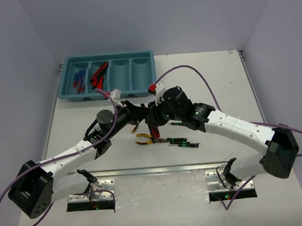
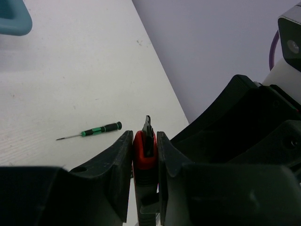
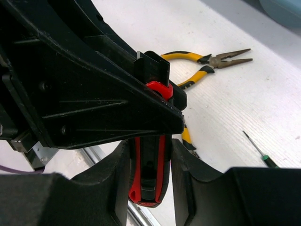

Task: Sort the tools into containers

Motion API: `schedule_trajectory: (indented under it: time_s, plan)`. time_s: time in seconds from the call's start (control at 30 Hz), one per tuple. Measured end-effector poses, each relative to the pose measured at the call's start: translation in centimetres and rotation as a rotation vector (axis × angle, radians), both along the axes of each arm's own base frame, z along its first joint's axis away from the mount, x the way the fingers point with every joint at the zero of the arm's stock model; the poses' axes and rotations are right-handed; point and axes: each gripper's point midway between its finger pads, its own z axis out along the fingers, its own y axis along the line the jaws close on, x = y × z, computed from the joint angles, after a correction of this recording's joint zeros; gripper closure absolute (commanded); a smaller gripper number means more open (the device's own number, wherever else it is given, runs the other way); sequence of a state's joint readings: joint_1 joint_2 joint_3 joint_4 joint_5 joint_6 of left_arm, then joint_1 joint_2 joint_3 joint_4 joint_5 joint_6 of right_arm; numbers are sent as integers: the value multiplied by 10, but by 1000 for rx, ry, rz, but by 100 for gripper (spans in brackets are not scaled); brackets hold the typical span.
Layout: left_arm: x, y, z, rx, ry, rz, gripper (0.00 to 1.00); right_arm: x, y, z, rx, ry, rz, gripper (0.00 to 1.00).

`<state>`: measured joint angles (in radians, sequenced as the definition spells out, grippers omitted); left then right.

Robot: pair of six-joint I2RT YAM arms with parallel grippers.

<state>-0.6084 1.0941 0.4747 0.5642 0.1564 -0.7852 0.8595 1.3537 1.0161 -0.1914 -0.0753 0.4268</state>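
One utility knife [image 2: 139, 151] above table [image 1: 232, 75] centre, edges distant.

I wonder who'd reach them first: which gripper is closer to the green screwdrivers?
Right. The right gripper is just beyond and left of the green screwdrivers; the left gripper is farther left. Both hold the knife.

Plain pale-lavender walls [image 1: 148, 13] enclose a white rectangular tabletop [image 1: 226, 75] left, far and right; a silver metal rail [image 1: 160, 170] crosses its near side.
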Motion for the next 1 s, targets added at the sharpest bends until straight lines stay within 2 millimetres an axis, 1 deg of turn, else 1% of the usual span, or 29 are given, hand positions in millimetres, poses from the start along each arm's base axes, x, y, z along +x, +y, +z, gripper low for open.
schedule_trajectory:
  time_s: [0.07, 0.1, 0.17, 0.23, 0.3, 0.33, 0.4, 0.47, 0.53, 0.6, 0.67, 0.73, 0.87, 0.97, 1.0]
  plan:
    - [6, -3, -1, 22, 5, 2, 100, 3, -2, 0, -4, -3, -20, 6]
    - [9, -5, 0, 40, 10, 4, 100, 4, -3, 1, -2, -9, -24, 1]
    - [18, -7, 3, 81, 11, 19, 100, 5, -6, 6, 1, -30, -29, 1]
    - [29, -5, 5, 138, 12, 49, 100, 6, -13, 14, 0, -59, -58, 1]
    - [46, 4, 6, 202, 19, 92, 100, 7, -27, 24, -8, -101, -97, 1]
    - [58, 13, 6, 237, 26, 124, 100, 6, -38, 29, -18, -123, -123, 1]
    - [94, 43, 6, 306, 47, 234, 100, 4, -60, 42, -28, -171, -177, 1]
    - [125, 76, 4, 366, 72, 340, 100, 1, -81, 54, -34, -216, -223, 1]
    - [151, 108, -1, 436, 111, 418, 100, -1, -98, 63, -31, -263, -266, 1]
    - [176, 134, -1, 503, 134, 483, 100, -4, -115, 66, -40, -294, -299, 1]
    - [206, 161, 6, 579, 148, 532, 100, -6, -124, 64, -57, -309, -311, 1]
    - [234, 178, 23, 623, 117, 559, 100, -9, -128, 57, -80, -305, -305, 1]
    - [280, 219, 55, 718, 39, 622, 100, -14, -132, 32, -146, -277, -276, 1]
    - [305, 251, 61, 811, 6, 643, 100, -20, -136, 18, -176, -254, -254, 1]
    - [311, 259, 56, 843, 4, 635, 100, -22, -137, 17, -178, -252, -248, 1]
